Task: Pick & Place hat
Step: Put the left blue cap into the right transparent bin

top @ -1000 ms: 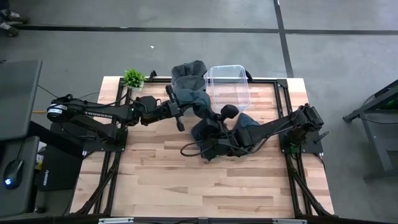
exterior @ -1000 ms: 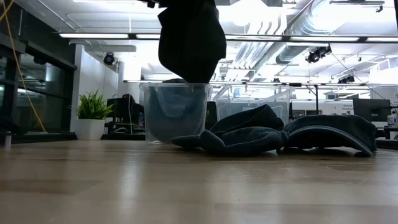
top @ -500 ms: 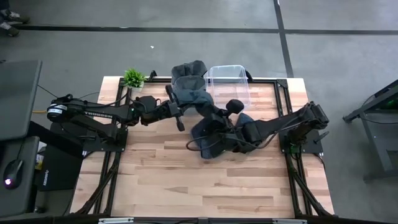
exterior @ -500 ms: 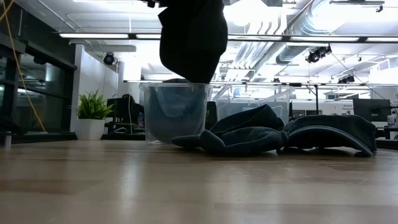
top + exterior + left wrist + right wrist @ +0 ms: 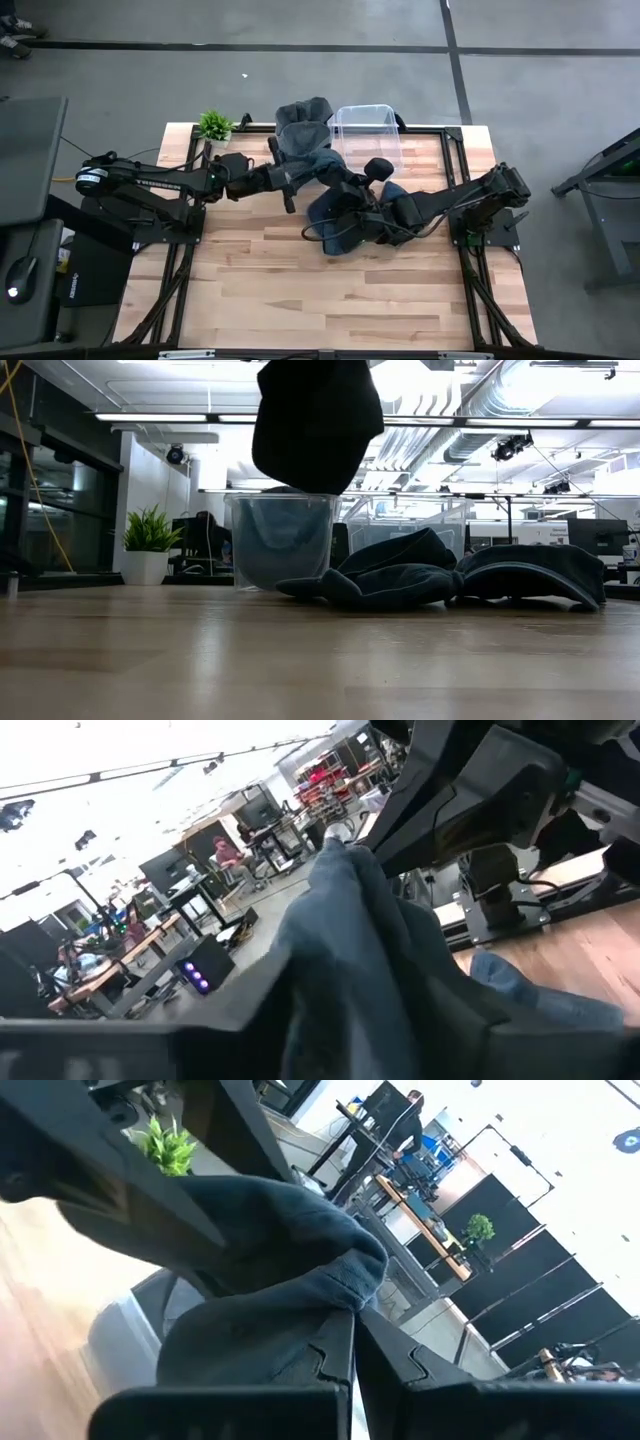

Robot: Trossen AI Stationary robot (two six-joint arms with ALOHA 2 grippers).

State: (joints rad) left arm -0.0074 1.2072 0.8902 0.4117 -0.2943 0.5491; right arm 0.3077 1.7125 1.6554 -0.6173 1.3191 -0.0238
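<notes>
Both arms meet over the far middle of the table, sharing one dark hat point(image 5: 308, 158) held up in the air. The left gripper point(image 5: 297, 176) is opening to let go of its left side, the right gripper point(image 5: 338, 183) pinches its fabric from the right. The hat hangs near the clear plastic bin point(image 5: 368, 135). More dark hats point(image 5: 440, 575) lie heaped on the wood beside the bin.
</notes>
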